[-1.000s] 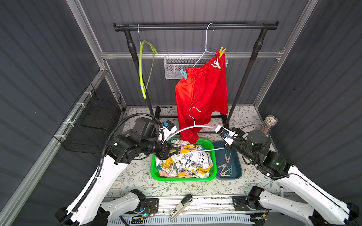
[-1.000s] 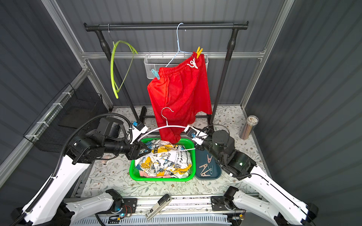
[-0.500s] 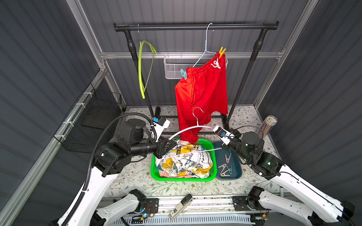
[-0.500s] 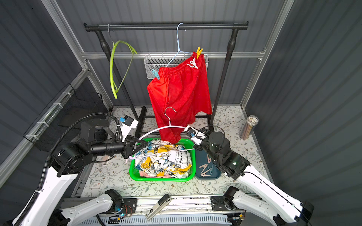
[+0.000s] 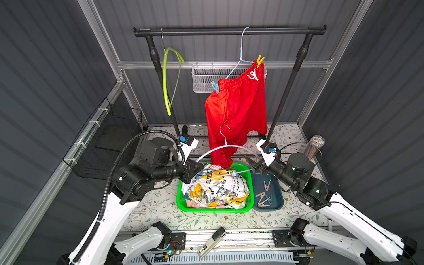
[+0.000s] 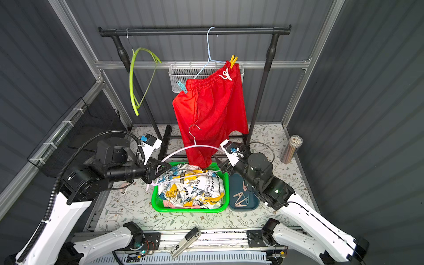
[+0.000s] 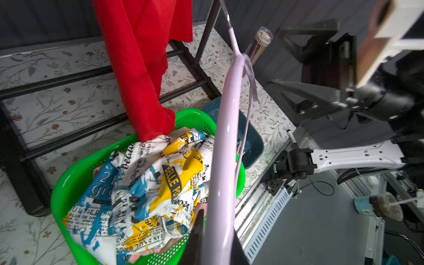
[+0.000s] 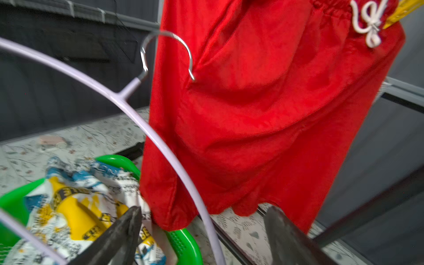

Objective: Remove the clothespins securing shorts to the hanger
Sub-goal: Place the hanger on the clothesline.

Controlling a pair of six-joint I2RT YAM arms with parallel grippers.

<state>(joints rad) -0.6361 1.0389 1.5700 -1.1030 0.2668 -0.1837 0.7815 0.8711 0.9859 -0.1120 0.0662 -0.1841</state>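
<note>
left end effector [image 5: 195, 169] clamps the bare lilac plastic hanger [image 5: 226, 148]; right end effector [image 8: 203, 209] gapes open. yellow plastic clothespin [image 5: 260, 60] and light-blue plastic clothespin [image 5: 215, 86] pin the red fabric shorts [image 5: 238, 110], which hang from the black rail [image 5: 229, 31]. risk: gripped at one end only, the hanger may swing and snag them.
</note>
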